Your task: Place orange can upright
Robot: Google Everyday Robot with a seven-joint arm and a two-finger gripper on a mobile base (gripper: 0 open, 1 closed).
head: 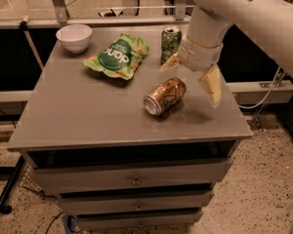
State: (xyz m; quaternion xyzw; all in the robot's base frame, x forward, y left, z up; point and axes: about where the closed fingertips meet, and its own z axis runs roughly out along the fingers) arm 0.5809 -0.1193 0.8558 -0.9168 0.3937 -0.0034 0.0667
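The orange can (pixel 165 96) lies on its side on the grey table (pixel 83 116), right of the middle, its silver end facing the front left. My gripper (pixel 190 78) hangs open just above and right of the can, not touching it. One pale finger (pixel 211 86) points down at the can's right; the other (pixel 169 63) sits behind the can, near the green can. The gripper holds nothing.
A green can (pixel 170 43) stands upright at the back, close behind my gripper. A green chip bag (pixel 118 55) lies at the back middle. A white bowl (pixel 74 36) sits in the back left corner. The table's right edge is close to the gripper.
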